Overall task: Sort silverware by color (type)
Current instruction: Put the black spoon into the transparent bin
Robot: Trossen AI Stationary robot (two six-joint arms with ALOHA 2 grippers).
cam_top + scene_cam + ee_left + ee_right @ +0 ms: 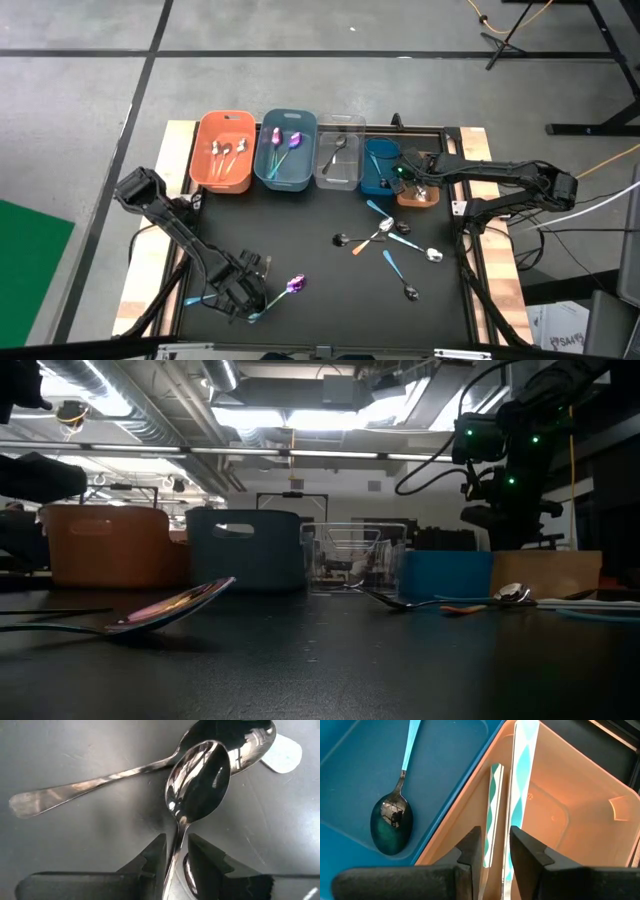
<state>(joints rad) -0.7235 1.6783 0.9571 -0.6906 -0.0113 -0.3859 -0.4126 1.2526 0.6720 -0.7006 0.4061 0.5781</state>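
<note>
Grey concrete floor (pixel 90 110) crossed by dark seams, a green mat (pixel 25 255) laid at one edge, black stand legs (pixel 590 70) set beyond the table, exposed ceiling ducts (pixel 130 405) lit by bright strip lights (pixel 300 420)

Five bins (pixel 339 160) (orange to brown) on table (pixel 320 290).
</note>
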